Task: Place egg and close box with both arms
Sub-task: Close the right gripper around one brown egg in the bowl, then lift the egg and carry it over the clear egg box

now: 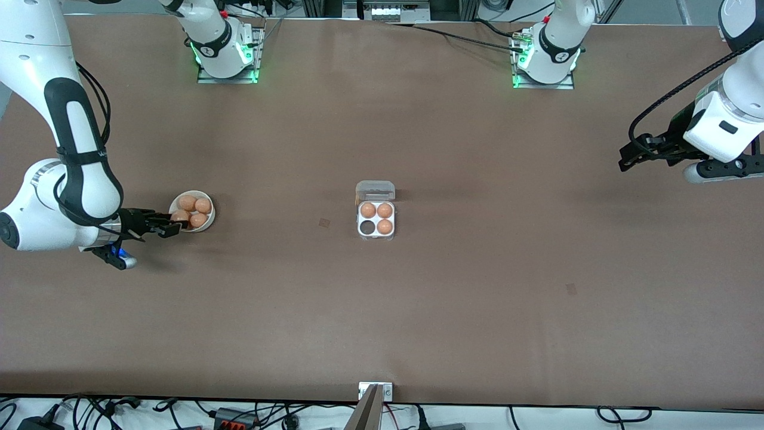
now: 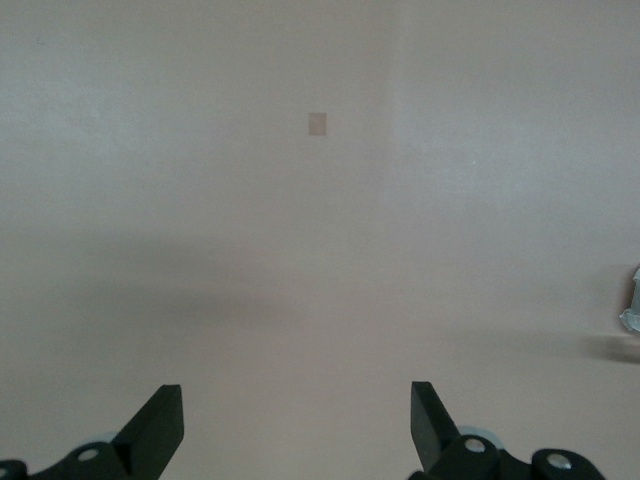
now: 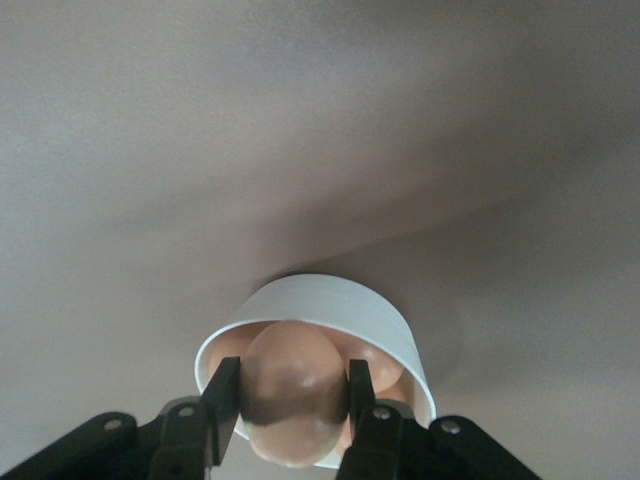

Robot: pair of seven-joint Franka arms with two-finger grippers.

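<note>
Over the round white bowl [image 3: 390, 325], the right gripper [image 3: 295, 395] pinches a smooth orange-brown egg [image 3: 295, 385]; the left gripper [image 2: 297, 425], fingers spread, waits over bare table [image 1: 537, 269].

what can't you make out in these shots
- Bowl, right wrist view: the right gripper and the egg it grips hide the eggs beneath, so no count.
- Box, left wrist view: cut off by the frame edge.
- Box lid, front view: too small to show its hinge.
- Left gripper: open over bare table.

no readable text, label, brand, number or sign on anything in view.
</note>
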